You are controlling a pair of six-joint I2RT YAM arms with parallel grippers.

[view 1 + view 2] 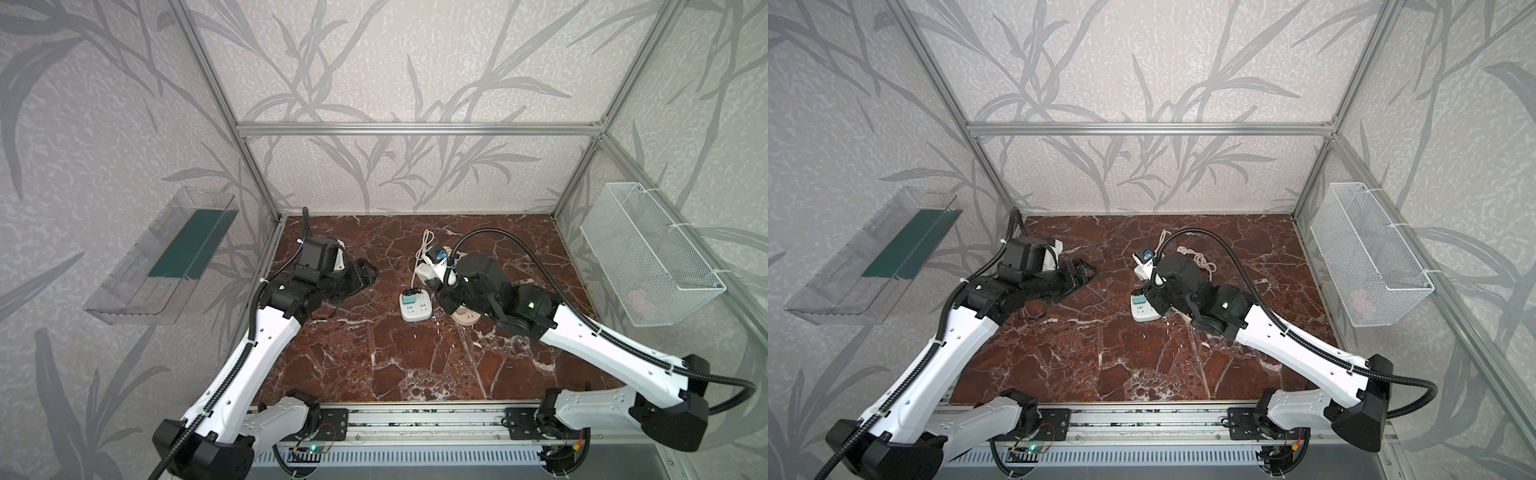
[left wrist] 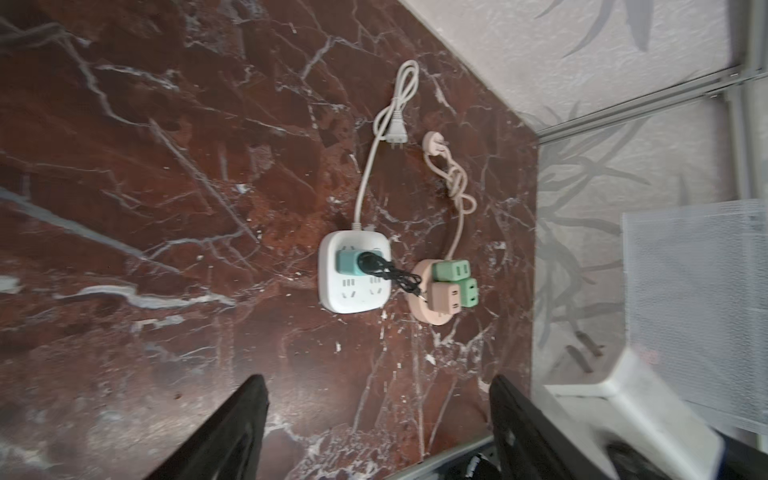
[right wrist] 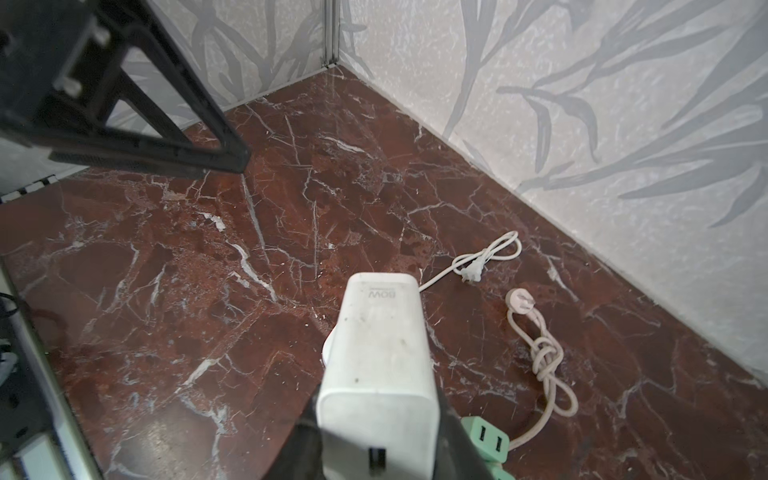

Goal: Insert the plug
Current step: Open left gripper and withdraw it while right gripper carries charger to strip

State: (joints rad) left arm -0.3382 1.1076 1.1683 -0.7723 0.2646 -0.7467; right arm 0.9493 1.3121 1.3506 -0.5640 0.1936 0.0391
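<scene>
right pincer point(image 3: 378, 415) clamps a smooth white boxy charger point(image 3: 382, 345); left pincer point(image 2: 378, 395) gapes wide, empty, over veined red marble worktop point(image 2: 166, 166).

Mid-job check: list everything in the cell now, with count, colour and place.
white power strip: 1, white, centre of marble table
teal adapter: 1, teal, plugged into it, black cable attached
round socket base: 1, pink, beside the strip
cube adapters: 3, two green, one pink, on that base
corded plugs: 2, white and pink, behind both
charger: 1, white, gripped
tray: 1, clear, left wall
mesh basket: 1, white, right wall
left pincer: 1, black, open, empty
right pincer: 1, black, shut on charger
</scene>
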